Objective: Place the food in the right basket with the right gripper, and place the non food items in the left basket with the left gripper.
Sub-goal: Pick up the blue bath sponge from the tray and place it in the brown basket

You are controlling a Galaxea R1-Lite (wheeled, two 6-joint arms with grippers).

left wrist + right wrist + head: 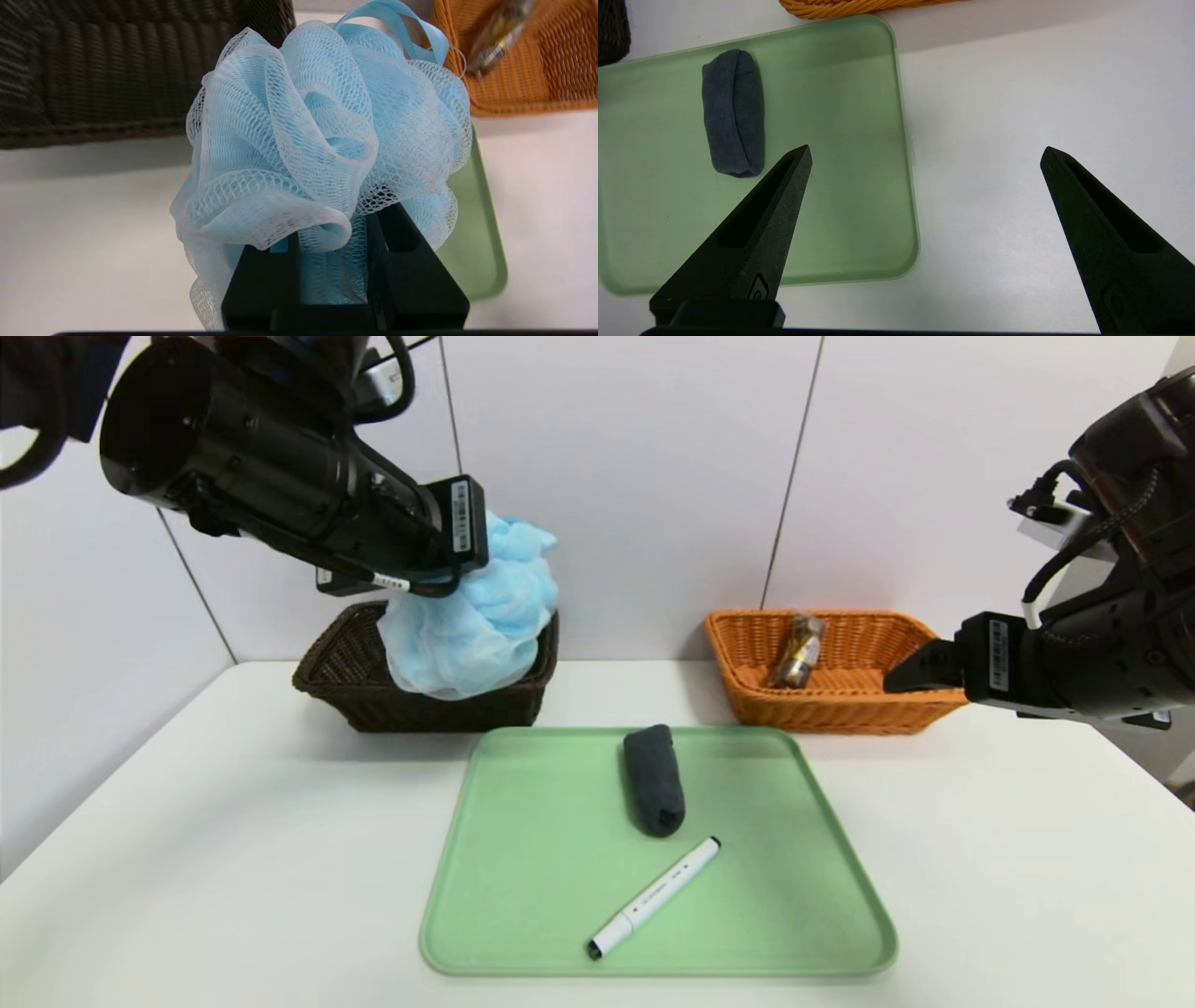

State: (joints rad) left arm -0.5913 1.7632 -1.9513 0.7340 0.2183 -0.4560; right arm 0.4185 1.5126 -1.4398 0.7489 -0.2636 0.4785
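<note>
My left gripper (334, 228) is shut on a light blue mesh bath sponge (471, 607) (322, 140), which hangs in the air in front of the dark brown left basket (341, 677) (93, 70). The orange right basket (840, 695) (537, 70) holds a wrapped food item (798, 649). On the green tray (523, 896) (840, 140) lie a dark rolled cloth (653, 779) (733, 112) and a white marker (653, 896). My right gripper (927, 156) hovers open and empty above the table beside the tray's right edge, in front of the orange basket.
The white table (187, 849) runs wide on both sides of the tray. A white panelled wall (653, 476) stands right behind the two baskets.
</note>
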